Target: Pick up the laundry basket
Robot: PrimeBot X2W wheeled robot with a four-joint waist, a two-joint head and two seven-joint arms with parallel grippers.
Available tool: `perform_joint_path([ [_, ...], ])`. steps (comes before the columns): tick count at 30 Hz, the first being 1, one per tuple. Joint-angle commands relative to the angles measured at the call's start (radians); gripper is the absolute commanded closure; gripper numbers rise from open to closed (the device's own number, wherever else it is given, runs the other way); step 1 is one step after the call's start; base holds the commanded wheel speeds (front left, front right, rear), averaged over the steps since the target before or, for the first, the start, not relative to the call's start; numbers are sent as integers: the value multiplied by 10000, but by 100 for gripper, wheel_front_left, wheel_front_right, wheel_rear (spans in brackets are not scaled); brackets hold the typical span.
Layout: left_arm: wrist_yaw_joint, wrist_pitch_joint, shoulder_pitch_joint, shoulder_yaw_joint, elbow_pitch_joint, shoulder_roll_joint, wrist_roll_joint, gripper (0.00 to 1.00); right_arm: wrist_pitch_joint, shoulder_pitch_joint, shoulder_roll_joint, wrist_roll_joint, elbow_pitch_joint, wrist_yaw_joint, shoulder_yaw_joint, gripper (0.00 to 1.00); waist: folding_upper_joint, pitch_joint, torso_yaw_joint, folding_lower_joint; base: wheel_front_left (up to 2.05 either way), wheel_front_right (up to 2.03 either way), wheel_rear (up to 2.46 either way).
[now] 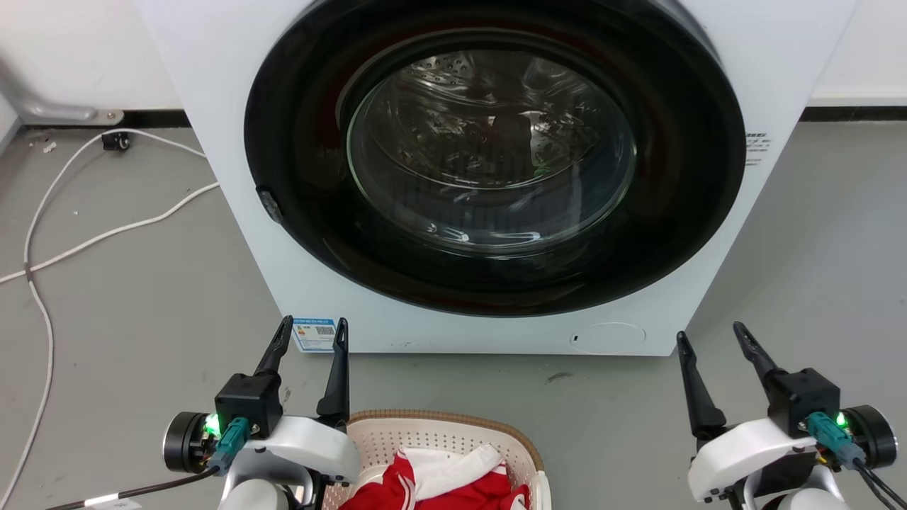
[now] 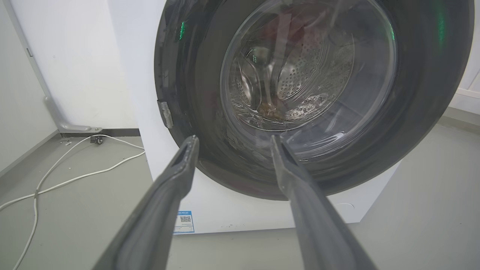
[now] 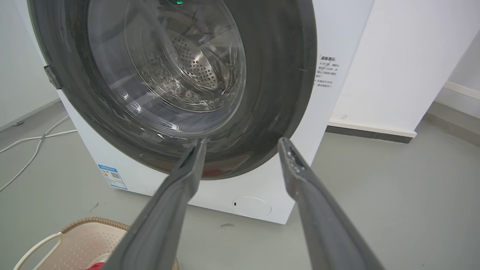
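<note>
2 spread, empty claws: left gripper [image 1: 315, 321], right gripper [image 1: 710, 330], above floor [image 1: 142, 319]. Basket [image 1: 453, 416] between them, untouched. Step: approach. Next, likely: lower each to basket's sides, close.

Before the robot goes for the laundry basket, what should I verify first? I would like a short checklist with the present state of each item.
1. Left end effector open and empty: ok.
2. Right end effector open and empty: ok.
3. Laundry basket on the floor between the two arms: ok.
4. Basket's side handles free to grasp: cannot tell; the head view cuts the basket off.
5. Red and white clothes lying inside the basket: ok.
6. White cable away from the basket: ok.
</note>
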Motion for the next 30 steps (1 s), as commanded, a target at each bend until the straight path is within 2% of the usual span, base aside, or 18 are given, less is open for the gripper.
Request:
perform_joint_path([
  [1,49,-74,-142,39,40,-11,8,0,69,-127,41,105,57,-3,102,0,0,80,55,0,0,0,0],
  [17,-42,-53,-384,470,1238,48,-224,0,456,-628,37,499,1142,-3,1231,0,0,1103,528,0,0,0,0],
  [24,-381,8,-1015,543,2939,336,-569,0,810,-1170,32,888,2229,-3,1890,0,0,1752,544,0,0,0,0],
  [30,-630,464,-1799,365,4578,683,-996,0,1085,-1866,29,1203,3438,-3,2376,0,0,2418,400,0,0,0,0],
])
